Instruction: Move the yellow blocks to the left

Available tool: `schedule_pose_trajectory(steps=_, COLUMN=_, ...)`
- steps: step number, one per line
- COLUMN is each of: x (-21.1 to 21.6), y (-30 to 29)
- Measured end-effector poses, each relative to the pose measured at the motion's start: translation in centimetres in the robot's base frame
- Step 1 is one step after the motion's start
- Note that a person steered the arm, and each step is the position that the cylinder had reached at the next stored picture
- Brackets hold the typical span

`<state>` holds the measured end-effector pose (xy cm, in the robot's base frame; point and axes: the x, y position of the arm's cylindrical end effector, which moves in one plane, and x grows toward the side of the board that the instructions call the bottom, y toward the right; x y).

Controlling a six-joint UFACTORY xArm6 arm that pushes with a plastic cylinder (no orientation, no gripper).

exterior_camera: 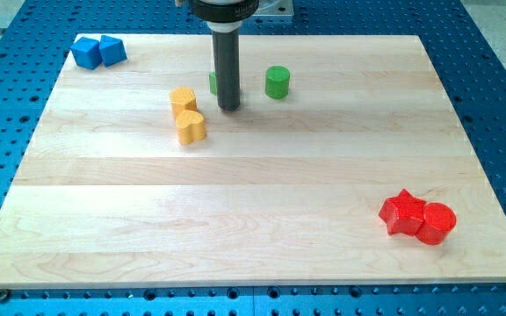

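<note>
Two yellow blocks sit left of the board's middle, near the view's top: a yellow hexagon-like block [183, 100] and, touching it just below, a yellow heart-shaped block [191, 127]. My tip [228, 107] rests on the board just to the right of the yellow blocks, a small gap away from them. The rod hides most of a green block [213, 83] behind it.
A green cylinder [277, 82] stands right of the rod. Two blue blocks [97, 51] touch each other at the top left corner. A red star-like block [402, 212] and a red cylinder [436, 223] touch at the bottom right. The wooden board [253, 228] lies on a blue perforated table.
</note>
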<state>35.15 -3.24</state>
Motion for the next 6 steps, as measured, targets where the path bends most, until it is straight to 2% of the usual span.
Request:
schedule_pose_trajectory(steps=2, x=3.2, y=-4.2)
schedule_pose_trajectory(steps=3, x=3.2, y=-6.1)
schedule_pose_trajectory(steps=5, x=3.4, y=-3.0)
schedule_pose_trajectory(steps=6, x=6.1, y=-3.4)
